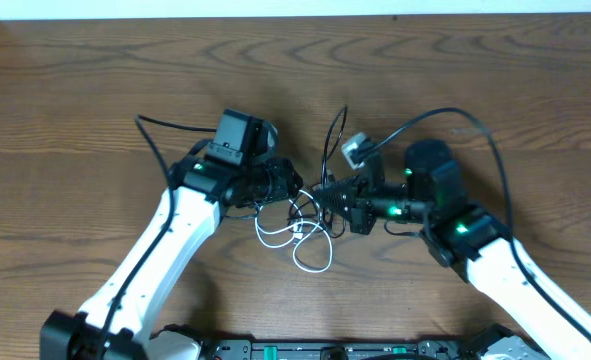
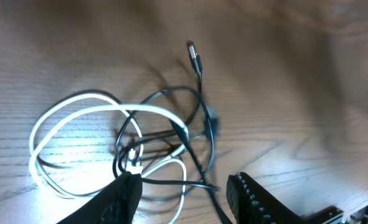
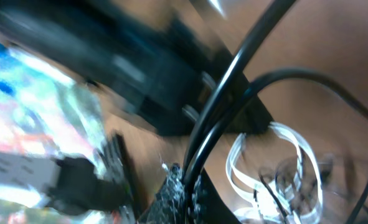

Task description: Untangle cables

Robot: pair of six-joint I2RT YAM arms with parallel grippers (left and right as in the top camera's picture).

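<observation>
The left gripper [image 2: 184, 198] is seen half open at the bottom of the left wrist view, with nothing clamped. Just beyond it, the white cable [image 2: 109, 109] and black cable [image 2: 200, 93] are looped together mid-frame on the table [image 2: 296, 93]. In a blurred view, the right gripper [image 3: 182, 186] is closed on the black cable.

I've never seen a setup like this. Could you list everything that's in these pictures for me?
white cable: one, white, looped on the table between the two arms, tangled with the black one
black cable: one, thin, black, threaded through the white loops, one plug end sticking out of the tangle
table: one, brown wood, under everything
arm wires: two, thicker, black, one arching off each arm
left arm: one, white and black, reaching in from the lower left
right arm: one, white and black, reaching in from the lower right
left pincer: one, black, open over the tangle
right pincer: one, black, at the tangle's right edge, shut on the black cable
</observation>
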